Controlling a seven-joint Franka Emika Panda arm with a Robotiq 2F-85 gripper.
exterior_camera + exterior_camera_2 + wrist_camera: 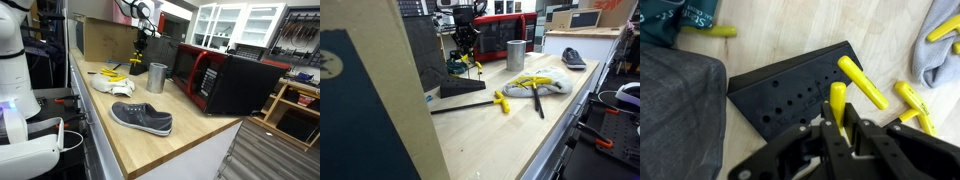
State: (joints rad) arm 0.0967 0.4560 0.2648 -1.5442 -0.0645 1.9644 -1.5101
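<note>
My gripper [845,132] is shut on the yellow handle of a small tool [837,100], held upright just above a black wedge-shaped tool block [790,92] with rows of holes. A second yellow-handled tool [862,82] stands slanted in the block right beside it. In both exterior views the gripper [140,46] [463,47] hangs over the block [136,64] [462,88] near the back of the wooden counter. The tool's thin shaft shows below my fingers.
More yellow-handled tools [910,100] lie beside a grey-white cloth [545,82]. A metal cup [157,77], a grey shoe [140,117], a red-and-black microwave [225,80] and a cardboard box [105,38] stand on the counter. One loose yellow tool [502,102] lies by a black rod.
</note>
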